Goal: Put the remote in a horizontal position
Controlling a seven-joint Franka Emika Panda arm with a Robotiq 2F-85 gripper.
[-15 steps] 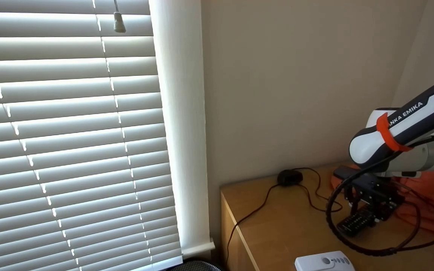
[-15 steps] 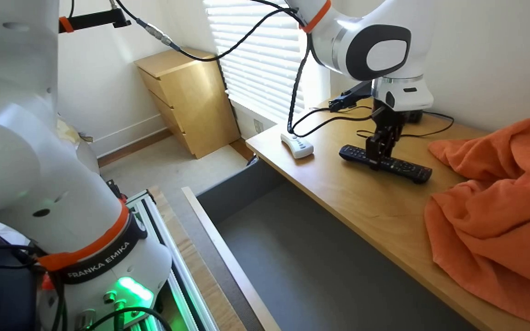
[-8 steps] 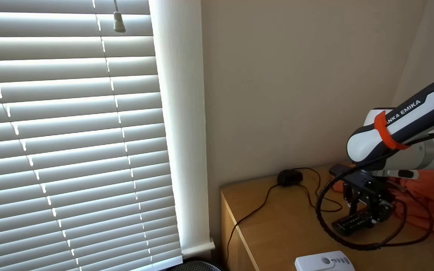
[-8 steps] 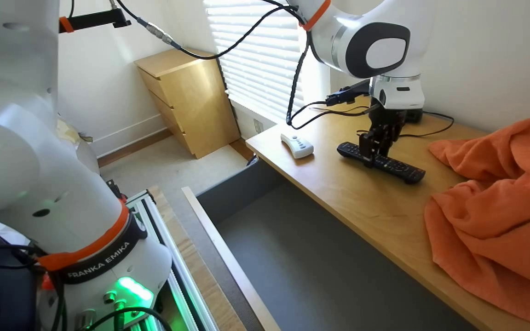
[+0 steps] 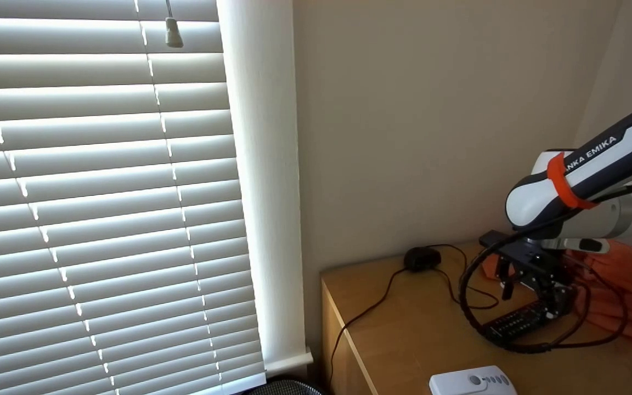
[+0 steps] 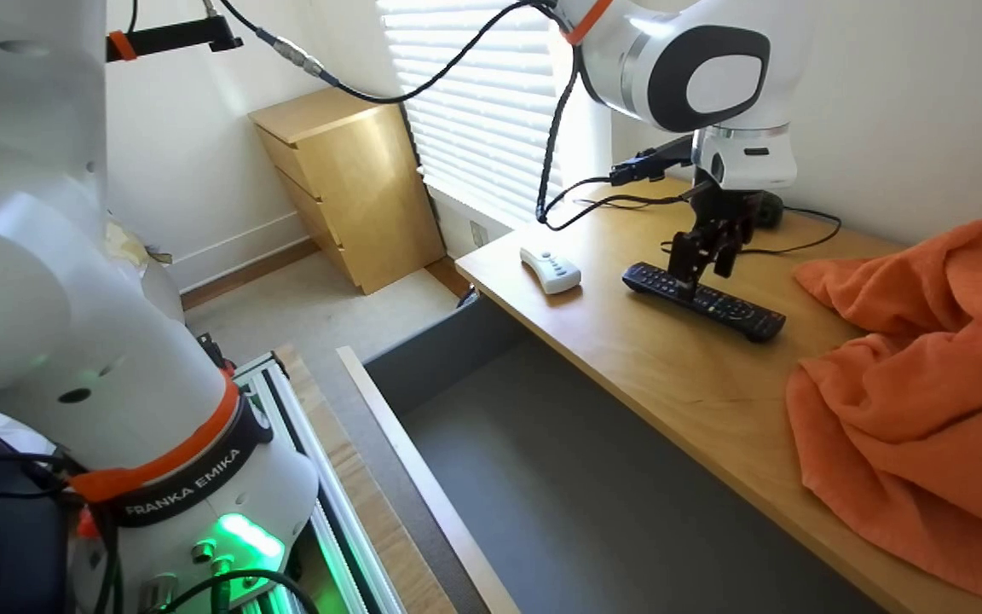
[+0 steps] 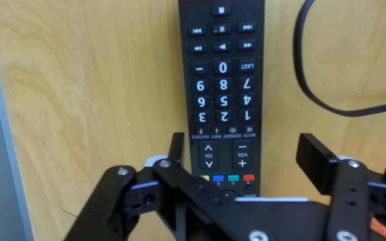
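The long black remote (image 7: 224, 83) lies flat, buttons up, on the wooden tabletop and runs lengthwise up the wrist view. It also shows in both exterior views, the remote (image 6: 738, 314) partly behind a finger and the remote (image 5: 513, 325) crossed by the arm's looping cable. My gripper (image 7: 245, 150) stands open above it. One finger is close beside the remote's left side in the wrist view; the other is well apart from its right side. Seen from outside, the gripper (image 6: 707, 275) is over the remote's middle.
An orange cloth (image 6: 926, 384) is heaped beyond one end of the remote. A white handheld device (image 6: 552, 271) lies near the table edge. At the back sits a small black puck (image 5: 422, 259) with a thin cable (image 7: 298, 60). Below the table edge is an open grey drawer (image 6: 491, 426).
The jaws have opened and let go of the remote, and the gripper has risen slightly. Before that, the remote turned and shifted a little with the gripper; since then it has stayed put.
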